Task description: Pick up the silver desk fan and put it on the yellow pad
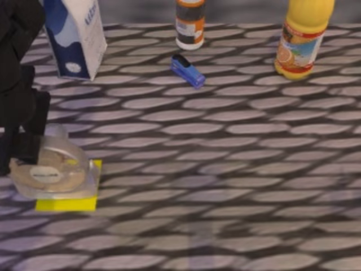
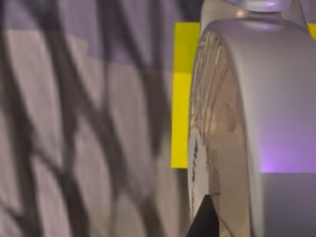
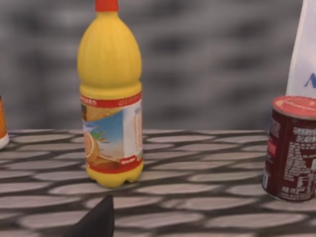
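Observation:
The silver desk fan (image 1: 49, 168) sits tilted over the yellow pad (image 1: 67, 203) at the table's front left and covers most of it. My left gripper (image 1: 17, 153) comes down on the fan's far left rim and is shut on it. In the left wrist view the fan (image 2: 266, 113) fills the right of the frame edge-on. One dark fingertip (image 2: 205, 219) presses on its pale face, and the other finger is hidden behind the body. The yellow pad (image 2: 181, 98) shows beyond it. My right gripper (image 3: 140, 232) is parked out of the top view and open.
A blue-and-white carton (image 1: 76, 34) stands at the back left, close to my left arm. A blue stapler (image 1: 188, 70) and an orange-labelled jar (image 1: 190, 22) are at the back middle. A yellow juice bottle (image 1: 299, 36) and a dark red can (image 3: 291, 148) stand toward the back right.

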Available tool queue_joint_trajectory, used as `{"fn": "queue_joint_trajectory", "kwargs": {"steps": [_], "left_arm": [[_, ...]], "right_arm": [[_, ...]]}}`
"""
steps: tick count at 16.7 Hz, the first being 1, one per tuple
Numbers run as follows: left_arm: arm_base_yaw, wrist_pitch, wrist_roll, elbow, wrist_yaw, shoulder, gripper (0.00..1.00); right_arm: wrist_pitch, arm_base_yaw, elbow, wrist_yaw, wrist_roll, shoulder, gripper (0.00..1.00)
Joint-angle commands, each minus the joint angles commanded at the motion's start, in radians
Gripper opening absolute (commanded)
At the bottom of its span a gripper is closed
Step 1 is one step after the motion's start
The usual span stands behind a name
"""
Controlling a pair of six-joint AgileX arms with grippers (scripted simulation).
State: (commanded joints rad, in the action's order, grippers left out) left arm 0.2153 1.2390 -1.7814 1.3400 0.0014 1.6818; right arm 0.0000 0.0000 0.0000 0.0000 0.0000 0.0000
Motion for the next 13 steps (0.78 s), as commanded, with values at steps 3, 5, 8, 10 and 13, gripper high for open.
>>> {"fn": "queue_joint_trajectory", "kwargs": {"steps": [3,5,8,10,13], "left_arm": [[0.0,0.0,0.0,0.0,0.0,0.0,0.3],[0.0,0.0,0.0,0.0,0.0,0.0,0.45],[0.0,0.0,0.0,0.0,0.0,0.0,0.68],[0.0,0.0,0.0,0.0,0.0,0.0,0.83],[0.0,0.0,0.0,0.0,0.0,0.0,1.0]], "right_arm": [[0.0,0.0,0.0,0.0,0.0,0.0,1.0],[0.0,0.0,0.0,0.0,0.0,0.0,1.0],[0.0,0.0,0.0,0.0,0.0,0.0,1.0],[0.0,0.0,0.0,0.0,0.0,0.0,1.0],[0.0,0.0,0.0,0.0,0.0,0.0,1.0]]}}
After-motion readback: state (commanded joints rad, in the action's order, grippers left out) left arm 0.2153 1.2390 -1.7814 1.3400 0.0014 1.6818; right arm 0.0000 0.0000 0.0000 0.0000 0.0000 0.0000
